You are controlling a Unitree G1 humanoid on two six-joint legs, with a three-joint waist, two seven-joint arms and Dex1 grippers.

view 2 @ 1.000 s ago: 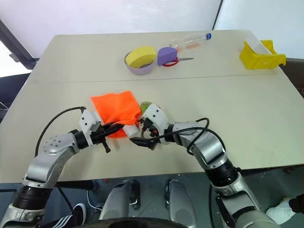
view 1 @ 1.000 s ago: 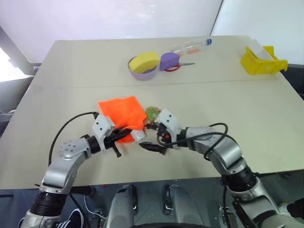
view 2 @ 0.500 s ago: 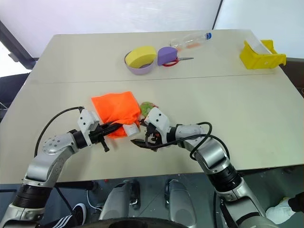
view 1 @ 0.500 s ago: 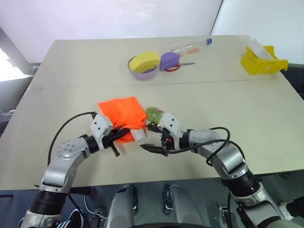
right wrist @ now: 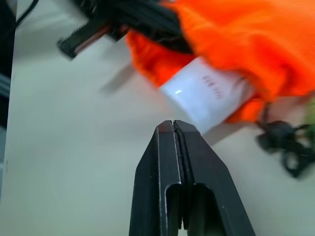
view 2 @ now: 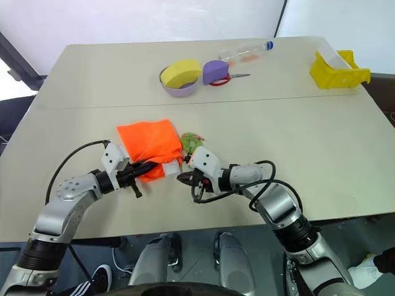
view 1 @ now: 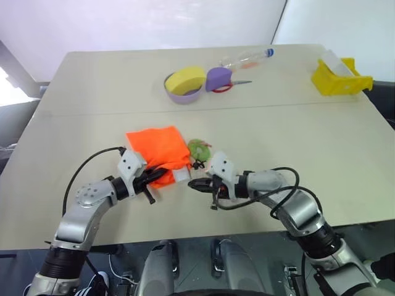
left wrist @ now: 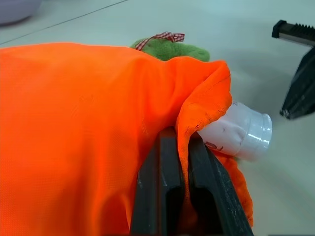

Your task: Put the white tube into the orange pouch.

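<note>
left wrist view: white tube sits halfway inside orange pouch; left pincer pinches its rim, right pincer closed, empty; final push remains.

On the tabletop, the left claw pinches the orange pouch, the white tube poking from its mouth. The right claw, fingers together, points at the tube.

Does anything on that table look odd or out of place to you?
Only one thing: the small white squeeze tube sticks halfway out of the mouth of the bright orange fabric pouch, cap end still exposed. The clear plastic bottle with a blue cap lies on its side at the far edge. Nothing looks spilled or broken.
</note>
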